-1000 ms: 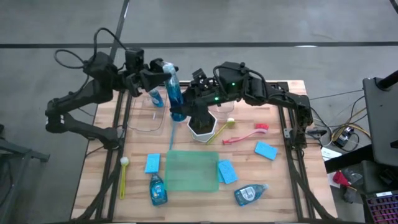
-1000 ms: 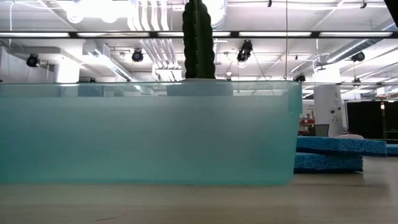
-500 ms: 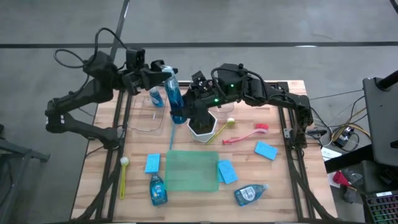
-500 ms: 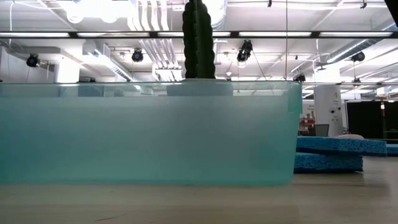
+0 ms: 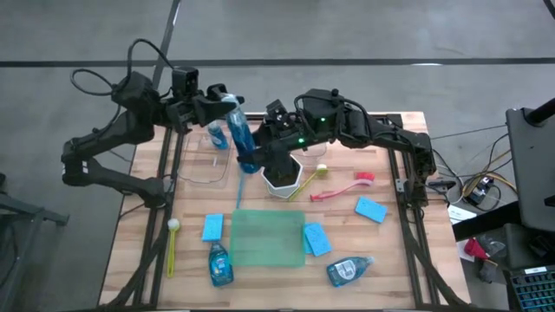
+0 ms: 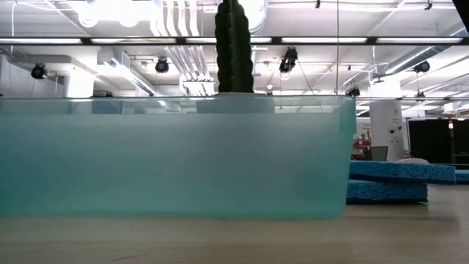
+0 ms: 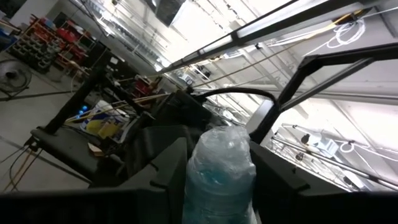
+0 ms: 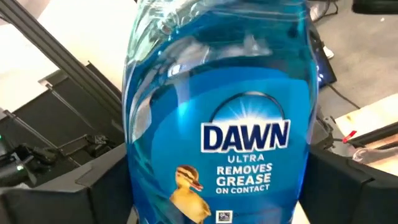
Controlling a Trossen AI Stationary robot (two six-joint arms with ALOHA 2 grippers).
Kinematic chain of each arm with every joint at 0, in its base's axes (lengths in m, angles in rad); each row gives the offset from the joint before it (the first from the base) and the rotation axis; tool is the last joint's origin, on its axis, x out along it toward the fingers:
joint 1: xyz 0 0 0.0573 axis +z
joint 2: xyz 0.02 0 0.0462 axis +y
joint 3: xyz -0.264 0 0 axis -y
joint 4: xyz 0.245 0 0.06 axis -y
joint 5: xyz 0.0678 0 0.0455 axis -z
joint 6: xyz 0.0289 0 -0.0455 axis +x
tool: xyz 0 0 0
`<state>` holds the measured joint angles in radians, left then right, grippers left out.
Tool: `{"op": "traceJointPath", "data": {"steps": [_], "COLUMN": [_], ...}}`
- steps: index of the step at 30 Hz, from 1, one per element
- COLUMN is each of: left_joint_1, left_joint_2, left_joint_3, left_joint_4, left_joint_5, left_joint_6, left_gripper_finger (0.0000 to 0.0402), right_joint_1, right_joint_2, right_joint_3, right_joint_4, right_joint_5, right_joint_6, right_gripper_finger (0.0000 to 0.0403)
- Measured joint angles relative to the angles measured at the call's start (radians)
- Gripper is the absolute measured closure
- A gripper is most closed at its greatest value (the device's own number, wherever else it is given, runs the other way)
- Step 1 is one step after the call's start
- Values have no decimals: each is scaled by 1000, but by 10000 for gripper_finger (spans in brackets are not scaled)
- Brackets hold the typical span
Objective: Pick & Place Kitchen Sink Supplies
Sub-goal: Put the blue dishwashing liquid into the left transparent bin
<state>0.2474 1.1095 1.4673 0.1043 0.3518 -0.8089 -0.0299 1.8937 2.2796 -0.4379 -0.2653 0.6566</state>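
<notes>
Meanwhile, the Dawn soap bottle, between both claws above the desk, has tipped further toward the left claw gripping its neck, while the right claw opens around its base, suggesting a handover underway.
</notes>
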Motion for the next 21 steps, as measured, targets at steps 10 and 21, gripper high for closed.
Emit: {"op": "traceJointPath", "data": {"steps": [10,21], "left_joint_1": [0,0], "left_joint_2": [-82,-216], "left_joint_3": [-1,3], "left_joint_4": [-149,-308], "left_joint_5": [-13,-86], "left_joint_6": [-13,50], "left_gripper_finger": [273,274], "right_joint_1": [0,-1], "right_joint_2": [-12,-80], "right_joint_3": [5,4], "right_joint_4": [3,-7], "right_joint_5": [-1,-2], "right_joint_6": [-28,-86], "right_gripper_finger": [4,3]}}
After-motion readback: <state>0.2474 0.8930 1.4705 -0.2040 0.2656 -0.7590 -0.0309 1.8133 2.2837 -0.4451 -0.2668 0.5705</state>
